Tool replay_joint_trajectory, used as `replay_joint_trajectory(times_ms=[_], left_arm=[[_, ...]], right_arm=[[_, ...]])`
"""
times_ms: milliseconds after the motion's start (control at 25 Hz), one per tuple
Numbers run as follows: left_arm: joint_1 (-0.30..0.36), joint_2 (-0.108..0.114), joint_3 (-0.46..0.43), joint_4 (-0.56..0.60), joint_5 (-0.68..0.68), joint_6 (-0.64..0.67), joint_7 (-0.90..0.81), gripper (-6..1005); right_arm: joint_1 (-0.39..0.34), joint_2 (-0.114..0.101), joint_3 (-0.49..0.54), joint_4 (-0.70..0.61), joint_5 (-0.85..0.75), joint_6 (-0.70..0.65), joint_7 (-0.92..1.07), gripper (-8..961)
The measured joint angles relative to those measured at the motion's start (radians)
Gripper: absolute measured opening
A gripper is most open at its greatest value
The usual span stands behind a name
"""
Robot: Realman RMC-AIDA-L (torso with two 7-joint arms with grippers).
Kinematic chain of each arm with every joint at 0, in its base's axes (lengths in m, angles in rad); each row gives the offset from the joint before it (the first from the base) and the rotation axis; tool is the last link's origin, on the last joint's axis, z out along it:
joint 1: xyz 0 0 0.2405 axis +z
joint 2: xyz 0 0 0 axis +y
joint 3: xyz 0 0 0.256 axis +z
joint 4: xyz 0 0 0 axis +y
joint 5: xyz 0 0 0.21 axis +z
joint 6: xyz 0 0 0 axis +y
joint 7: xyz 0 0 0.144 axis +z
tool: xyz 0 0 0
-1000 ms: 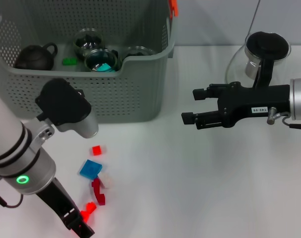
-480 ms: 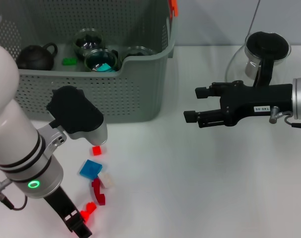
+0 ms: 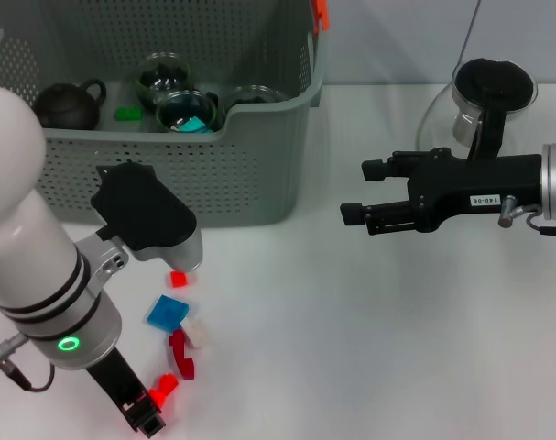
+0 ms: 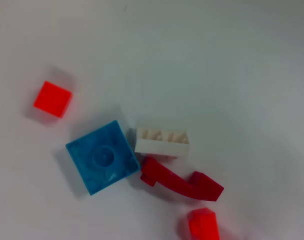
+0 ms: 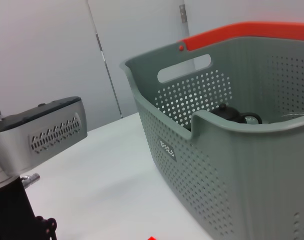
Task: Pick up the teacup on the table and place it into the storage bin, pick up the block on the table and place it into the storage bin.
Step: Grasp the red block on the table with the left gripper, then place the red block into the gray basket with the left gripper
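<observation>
The grey perforated storage bin (image 3: pixel 259 174) stands at the back left and holds glass teacups (image 3: pixel 186 108), a black teapot (image 3: pixel 65 103) and a green block (image 3: pixel 127 114). It also shows in the right wrist view (image 5: pixel 232 160). On the table in front of it lie a small red block (image 3: pixel 178 278), a blue block (image 3: pixel 168 313), a white block (image 3: pixel 197 332), a dark red curved piece (image 3: pixel 180 355) and another red block (image 3: pixel 166 385). My left gripper (image 3: pixel 142 414) hangs just left of that last red block. The left wrist view shows the blue block (image 4: pixel 102 156) and white block (image 4: pixel 162 141) from above. My right gripper (image 3: pixel 354 192) is open and empty, right of the bin.
My right arm's black-topped wrist camera shows at the back right. An orange strip runs along the bin's rim. My bulky left arm (image 3: pixel 49 275) covers the table's front left.
My left arm has come down a little over the blocks. The right gripper has barely moved. The blocks lie where they were.
</observation>
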Motion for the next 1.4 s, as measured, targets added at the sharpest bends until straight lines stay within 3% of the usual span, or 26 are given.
replay_joint_trajectory(times_ms=[200, 520, 720, 960, 1160, 1320, 1400], left_arm=[[0.000, 0.000, 0.010, 0.000, 0.002, -0.002, -0.007, 442], [-0.005, -0.001, 0.033, 0.000, 0.024, -0.005, -0.019, 445], [-0.006, 0.000, 0.036, 0.016, 0.042, -0.006, -0.019, 263], [-0.001, 0.002, 0.001, 0.093, 0.073, 0.037, -0.010, 185], [0.006, 0.006, -0.162, 0.287, 0.037, 0.131, 0.042, 192], [-0.008, 0.008, -0.357, 0.456, -0.129, 0.176, 0.106, 197], [-0.041, 0.010, -0.512, 0.494, -0.272, 0.174, 0.157, 200]], right_arm=[[0.003, 0.000, 0.000, 0.000, 0.000, 0.000, 0.000, 885], [0.002, 0.000, 0.001, -0.001, 0.000, 0.000, 0.000, 885], [0.000, 0.000, 0.005, -0.002, 0.000, 0.001, 0.000, 884], [-0.002, 0.000, 0.012, -0.002, 0.000, 0.000, 0.000, 884], [-0.002, -0.001, 0.012, -0.002, 0.000, 0.001, 0.000, 882], [-0.001, -0.001, 0.012, -0.002, 0.000, 0.000, 0.000, 884], [-0.001, -0.001, 0.012, -0.001, 0.000, -0.001, 0.000, 885]])
